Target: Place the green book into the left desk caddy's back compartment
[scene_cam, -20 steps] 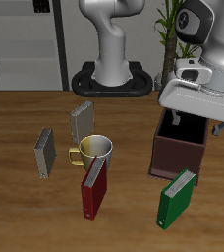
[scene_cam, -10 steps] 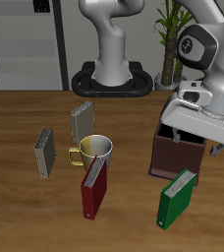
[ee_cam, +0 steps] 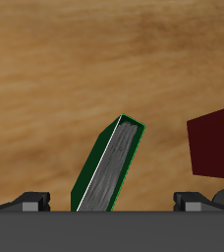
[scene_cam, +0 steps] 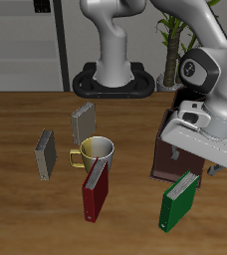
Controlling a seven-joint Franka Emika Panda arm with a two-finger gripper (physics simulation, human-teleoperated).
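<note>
The green book (scene_cam: 180, 201) stands tilted on the table near the front edge, just in front of the left desk caddy (scene_cam: 169, 159), a dark brown open-top box. My gripper (scene_cam: 192, 162) hangs open above the book and the caddy's front part and hides most of the caddy, so its compartments do not show. In the wrist view the green book (ee_cam: 109, 167) leans between my open fingers, pale page edge up, with the gripper (ee_cam: 112, 202) around its line but apart from it. A dark corner of the red book shows beside it.
A dark red book (scene_cam: 95, 191) leans nearer the table's front edge, beside a metal mug (scene_cam: 95, 151). Two grey books (scene_cam: 83, 124) (scene_cam: 45, 153) stand farther back around the mug. The robot's base (scene_cam: 113, 80) and a plant (scene_cam: 171, 40) are at the back.
My gripper has come down and moved toward the table's front edge, from above the caddy to over the green book. Nothing on the table has moved.
</note>
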